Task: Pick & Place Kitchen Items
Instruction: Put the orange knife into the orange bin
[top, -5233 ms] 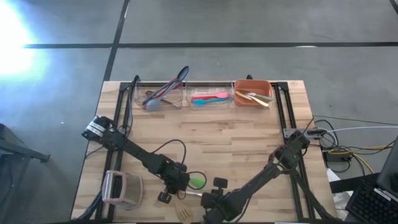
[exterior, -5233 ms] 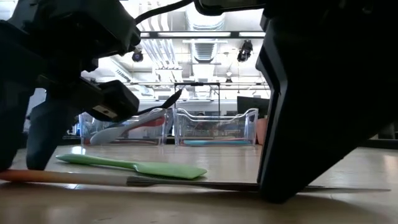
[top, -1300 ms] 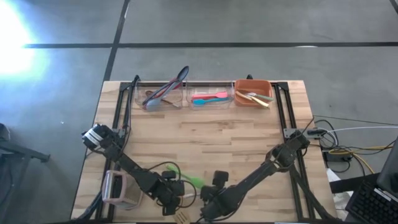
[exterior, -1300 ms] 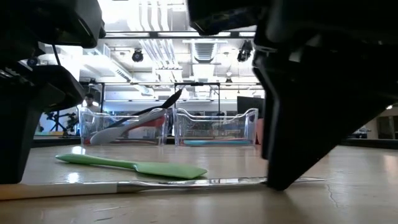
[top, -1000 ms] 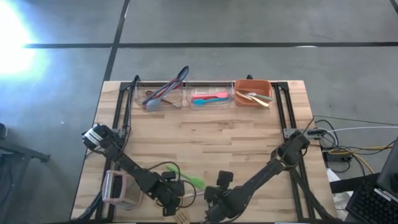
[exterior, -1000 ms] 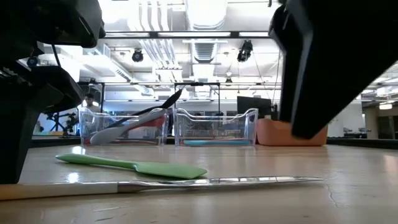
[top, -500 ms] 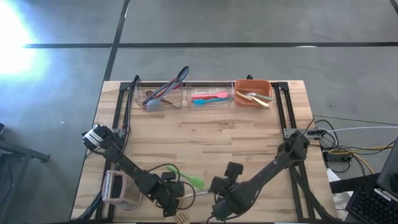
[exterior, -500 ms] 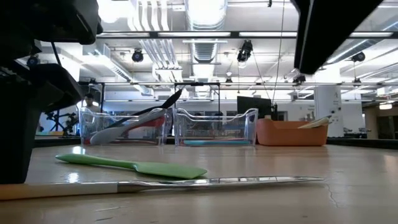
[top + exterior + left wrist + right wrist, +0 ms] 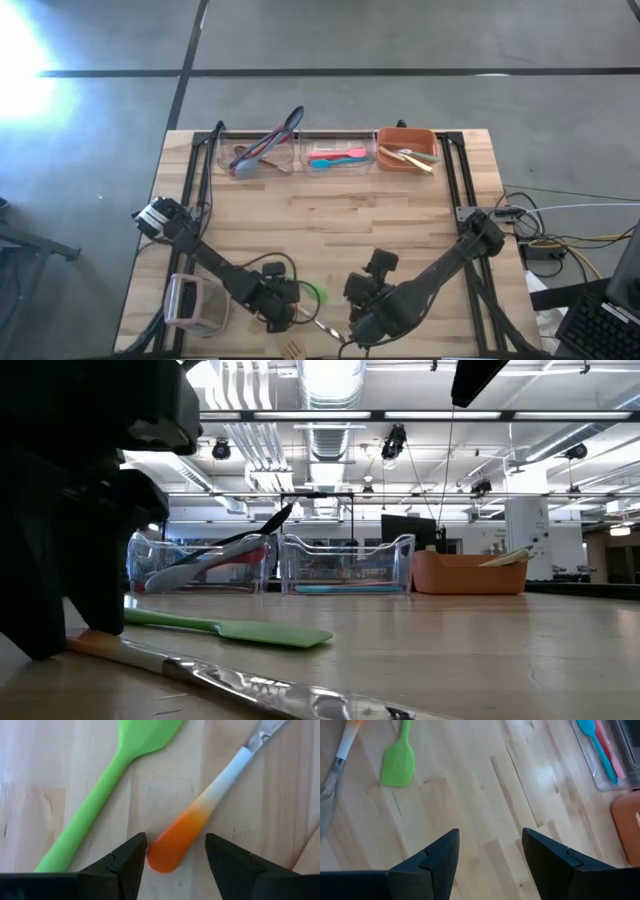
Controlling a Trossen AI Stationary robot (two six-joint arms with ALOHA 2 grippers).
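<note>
Left gripper (image 9: 175, 852) straddling, unclosed, the orange-handled spatula's (image 9: 187, 832) butt, six o'clock table edge; handle angling, possibly skidding off. Right gripper (image 9: 490, 852) hovering parted, empty, four o'clock.

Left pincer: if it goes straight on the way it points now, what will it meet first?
Most likely the orange handle end of the metal-bladed utensil. It lies between the open fingers of the left pincer, right in front. The green spatula lies beside that line, so it should be missed.
</note>
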